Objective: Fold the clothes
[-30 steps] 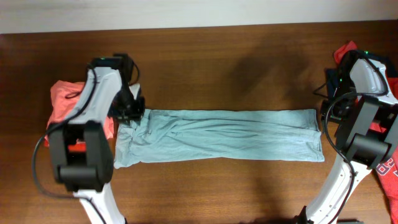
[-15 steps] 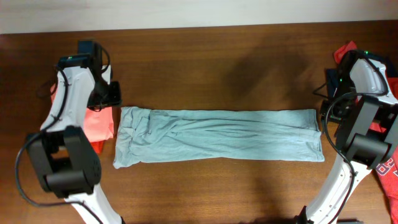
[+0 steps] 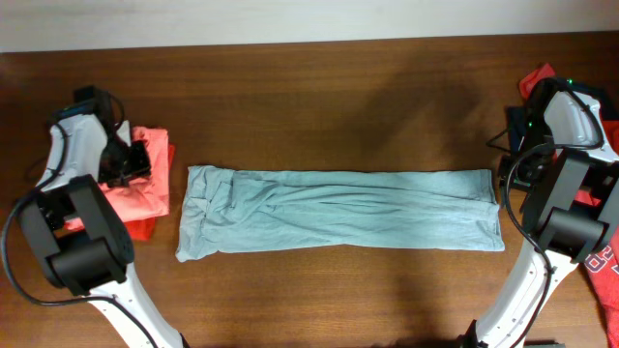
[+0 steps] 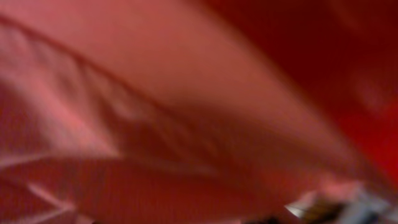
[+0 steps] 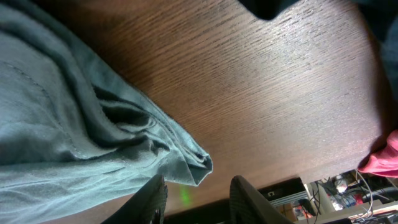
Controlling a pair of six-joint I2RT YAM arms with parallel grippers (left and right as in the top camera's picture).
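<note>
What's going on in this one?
Two arms are folding T-shirts. The grey-blue shirt lies flat across the table, folded into a long strip, and neither arm holds it. The left gripper is over the coral shirt at the left edge; its grip can't be made out. The right gripper sits open by the strip's right end.

Even overhead light — left wrist view blurred.

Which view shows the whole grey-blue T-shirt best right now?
Overhead: the grey-blue T-shirt lies there whole, a long folded strip. Right wrist catches only one rumpled end corner. Left wrist shows none of it, just blurred coral-orange fabric.
</note>
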